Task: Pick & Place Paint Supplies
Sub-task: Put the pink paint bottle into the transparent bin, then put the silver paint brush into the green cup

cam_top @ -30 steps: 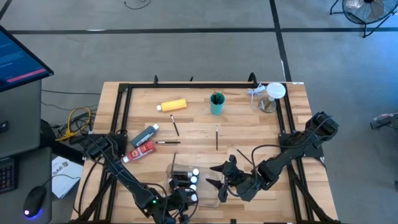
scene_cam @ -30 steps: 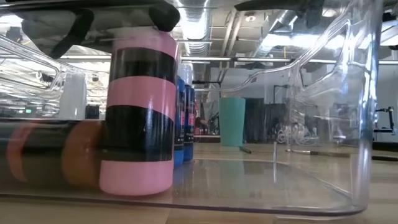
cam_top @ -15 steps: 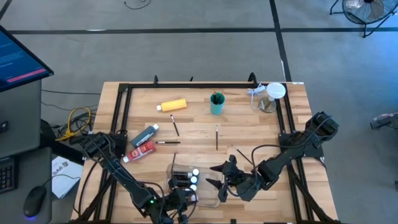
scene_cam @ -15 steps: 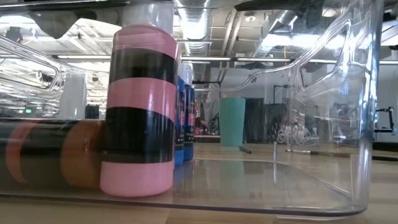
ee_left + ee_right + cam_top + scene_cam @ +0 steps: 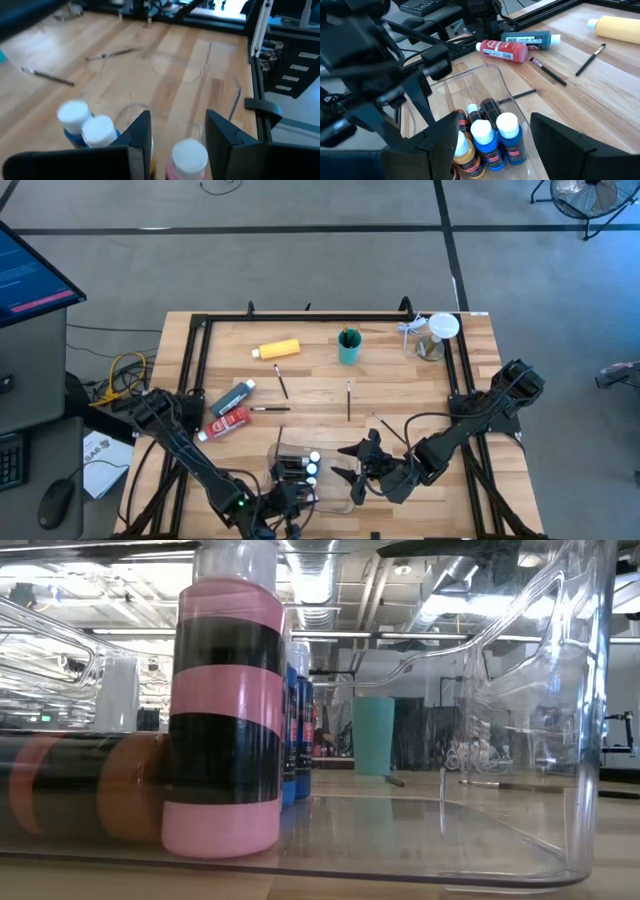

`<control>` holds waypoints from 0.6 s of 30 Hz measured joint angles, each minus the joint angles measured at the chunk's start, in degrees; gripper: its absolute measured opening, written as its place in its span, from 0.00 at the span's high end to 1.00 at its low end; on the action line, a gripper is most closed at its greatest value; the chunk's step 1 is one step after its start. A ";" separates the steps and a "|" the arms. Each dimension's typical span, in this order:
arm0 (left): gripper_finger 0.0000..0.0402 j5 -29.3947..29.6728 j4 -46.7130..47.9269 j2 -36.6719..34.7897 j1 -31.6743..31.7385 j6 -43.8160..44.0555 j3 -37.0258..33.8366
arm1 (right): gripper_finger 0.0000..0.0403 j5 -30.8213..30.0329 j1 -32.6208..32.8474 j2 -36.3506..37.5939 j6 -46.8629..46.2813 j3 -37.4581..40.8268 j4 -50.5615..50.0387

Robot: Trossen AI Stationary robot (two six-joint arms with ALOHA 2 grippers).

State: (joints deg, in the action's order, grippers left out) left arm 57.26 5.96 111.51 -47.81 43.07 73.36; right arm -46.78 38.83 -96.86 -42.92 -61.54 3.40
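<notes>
In the clear tray at the near edge of the table, the pink-and-black bottle stands upright on the floor of the tray, right beside the ochre bottle. The left gripper sits just above it with its jaws apart on either side of the white cap, not pinching it as far as I can tell, so it reads as let go of the bottle. To do this step well I'd lift straight up, no sideways drift, because the bottle is tall and the neighbours are touching close; one nudge could topple it onto the orange bottle lying on its side next to it.

The right gripper hovers over the tray's other end with jaws wide and nothing in them.

Plenty left out on the wooden table: the yellow bottle, the grey tube and red tube lying side by side, and loose brushes scattered mid-table. The teal cup holds a brush or two.

Beyond that, grey floor with dark tape lines, a monitor off to the left, a fan in the far corner.
</notes>
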 joint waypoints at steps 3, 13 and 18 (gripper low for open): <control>0.77 0.78 -0.10 -1.94 0.00 -2.80 0.00 | 0.41 0.00 0.00 0.00 0.00 0.00 0.02; 0.77 2.93 -0.39 -6.34 0.26 -10.79 0.02 | 0.41 0.00 0.04 0.00 0.00 0.00 0.02; 0.77 3.28 -0.44 -6.54 0.37 -11.53 0.02 | 0.41 0.00 0.04 0.00 0.00 0.00 0.02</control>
State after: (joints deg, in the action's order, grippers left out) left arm 60.54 5.52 104.97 -47.44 31.53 73.38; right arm -46.78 38.87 -96.86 -42.92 -61.54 3.42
